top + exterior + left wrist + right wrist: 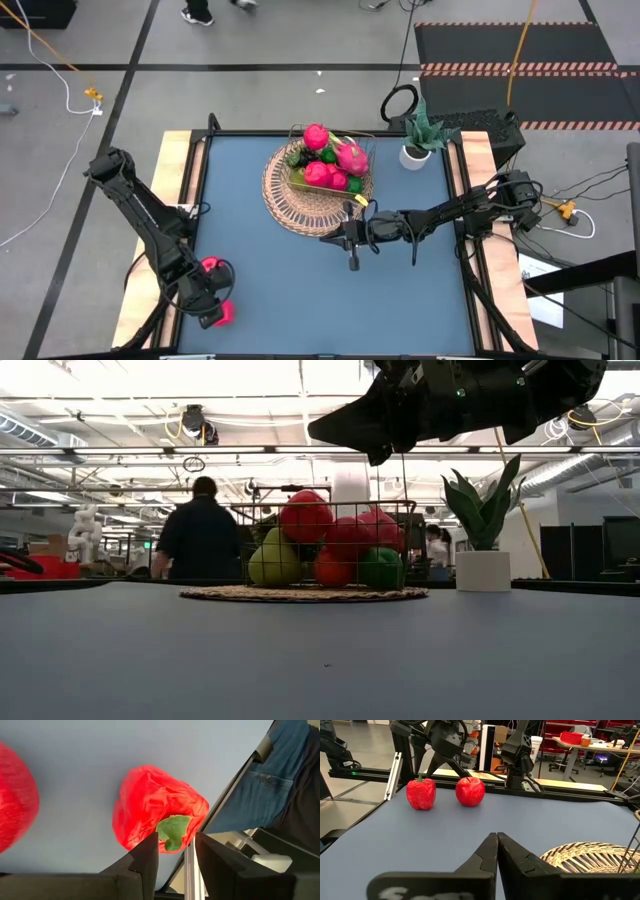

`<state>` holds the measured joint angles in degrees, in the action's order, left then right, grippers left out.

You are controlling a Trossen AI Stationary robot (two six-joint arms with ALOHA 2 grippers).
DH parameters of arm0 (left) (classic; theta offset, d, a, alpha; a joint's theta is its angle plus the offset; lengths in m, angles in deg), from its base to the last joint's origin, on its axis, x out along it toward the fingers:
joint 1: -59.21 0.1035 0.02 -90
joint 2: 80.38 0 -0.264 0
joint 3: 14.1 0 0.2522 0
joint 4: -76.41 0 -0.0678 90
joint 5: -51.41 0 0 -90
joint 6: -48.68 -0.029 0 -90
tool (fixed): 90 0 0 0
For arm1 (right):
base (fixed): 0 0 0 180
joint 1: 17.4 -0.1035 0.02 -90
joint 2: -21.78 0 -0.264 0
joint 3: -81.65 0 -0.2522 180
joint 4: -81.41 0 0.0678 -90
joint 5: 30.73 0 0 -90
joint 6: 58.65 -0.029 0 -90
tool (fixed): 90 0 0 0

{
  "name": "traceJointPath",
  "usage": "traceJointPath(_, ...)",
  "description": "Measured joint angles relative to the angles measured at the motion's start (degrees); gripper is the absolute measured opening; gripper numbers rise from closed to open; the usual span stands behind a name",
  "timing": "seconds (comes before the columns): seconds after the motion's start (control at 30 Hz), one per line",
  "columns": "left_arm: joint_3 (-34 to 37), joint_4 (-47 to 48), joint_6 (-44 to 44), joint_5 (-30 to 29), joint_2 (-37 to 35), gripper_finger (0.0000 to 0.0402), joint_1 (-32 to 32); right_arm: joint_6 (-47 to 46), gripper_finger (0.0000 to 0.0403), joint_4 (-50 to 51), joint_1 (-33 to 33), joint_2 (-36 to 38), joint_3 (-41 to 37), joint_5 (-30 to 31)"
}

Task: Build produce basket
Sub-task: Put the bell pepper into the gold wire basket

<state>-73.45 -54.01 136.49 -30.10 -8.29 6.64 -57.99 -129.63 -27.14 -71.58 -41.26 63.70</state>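
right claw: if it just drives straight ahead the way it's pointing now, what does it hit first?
Nothing close. The shut right claw points across bare blue tabletop toward two red toy items by the far edge, roughly at the round red apple-like fruit, with the red bell pepper beside it. Height is unclear; it might pass above them.

Slate-blue worktop [280,280] with pale wood edges; the basket [290,205] is metal wire, on a tan woven mat — piled with pink-red and green produce [325,160]. Red pepper [421,793], red apple [470,791] — both glossy.
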Motion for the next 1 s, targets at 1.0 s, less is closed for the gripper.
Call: traceJointPath(1.0, 0.0, 0.0, -6.7, -3.2, 0.0, 0.0128, -1.9, 0.0, 0.0004, 0.0, 0.0, 0.0, 0.0, 0.0)
